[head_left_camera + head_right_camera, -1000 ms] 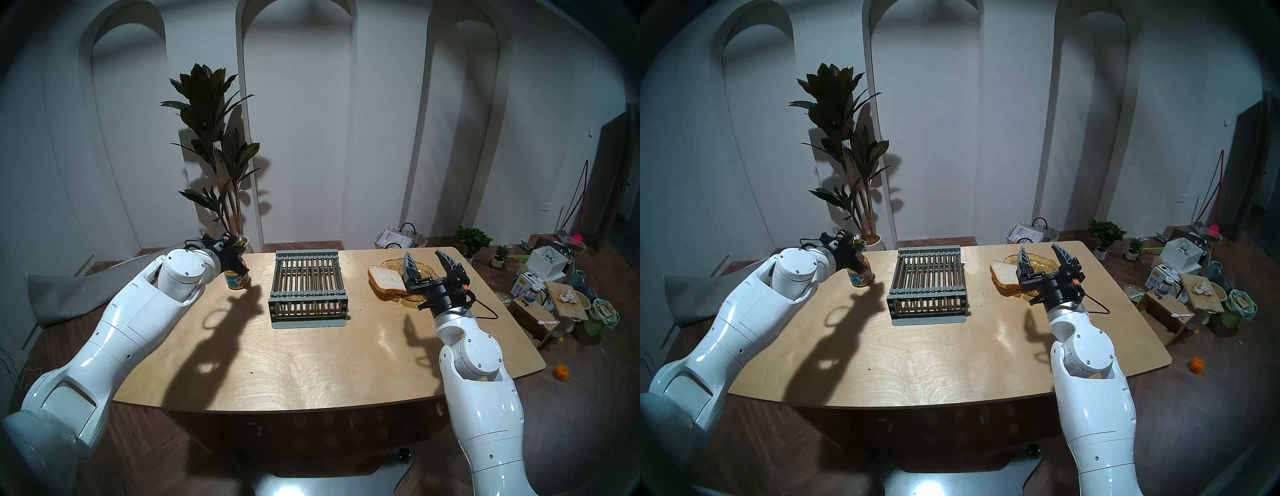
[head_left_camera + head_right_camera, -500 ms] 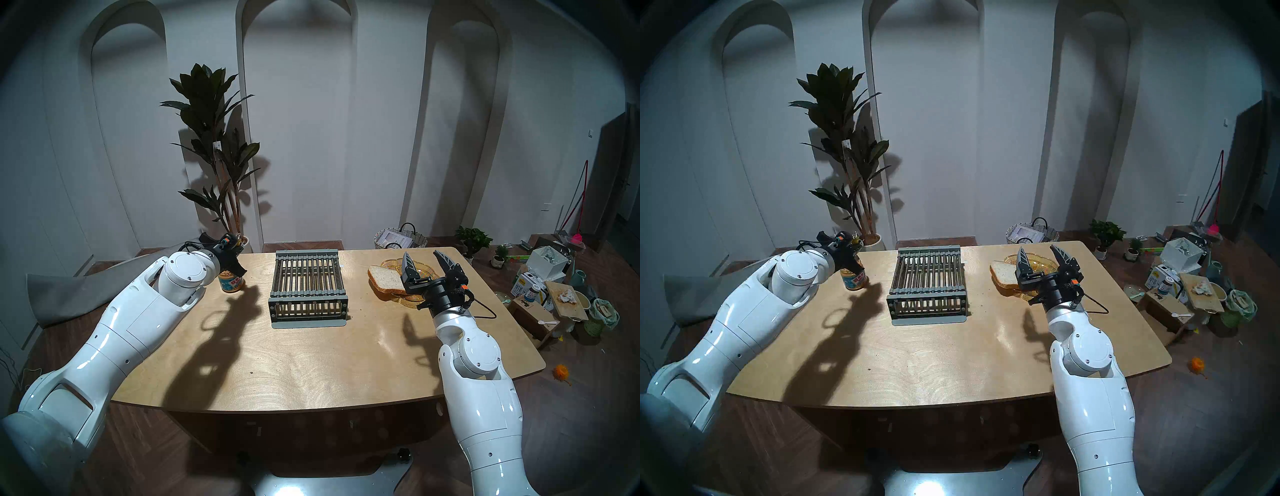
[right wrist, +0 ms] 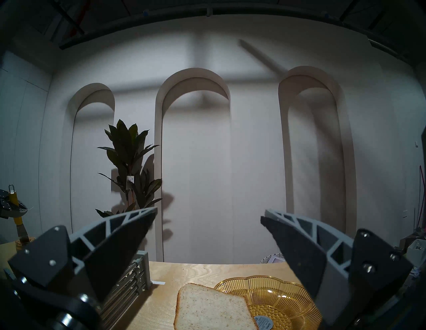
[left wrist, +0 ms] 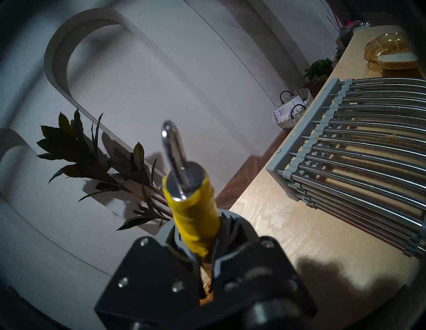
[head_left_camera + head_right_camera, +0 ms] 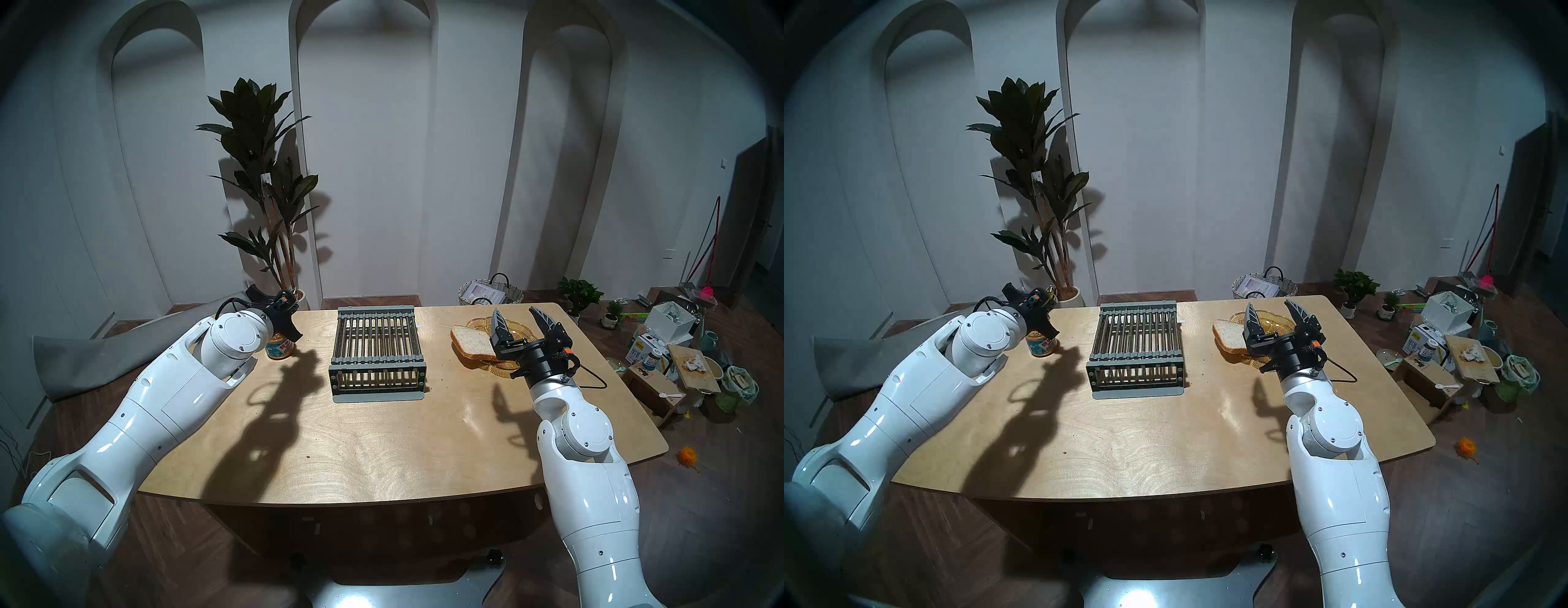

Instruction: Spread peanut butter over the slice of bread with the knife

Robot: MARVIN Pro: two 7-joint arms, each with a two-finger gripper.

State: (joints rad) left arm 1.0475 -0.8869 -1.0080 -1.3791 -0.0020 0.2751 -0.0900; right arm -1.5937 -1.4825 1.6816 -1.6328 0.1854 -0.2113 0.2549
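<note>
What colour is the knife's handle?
Yellow. The knife handle shows best in the left wrist view, clamped in the left gripper.

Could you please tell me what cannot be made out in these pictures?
Knife blade: left wrist view, behind the left claw.
Peanut butter jar: head views, partly behind the left arm; label too small to read.
Slice of bread: right wrist view, near edge cut off at the bottom; head views, right claw covers a corner.
</note>
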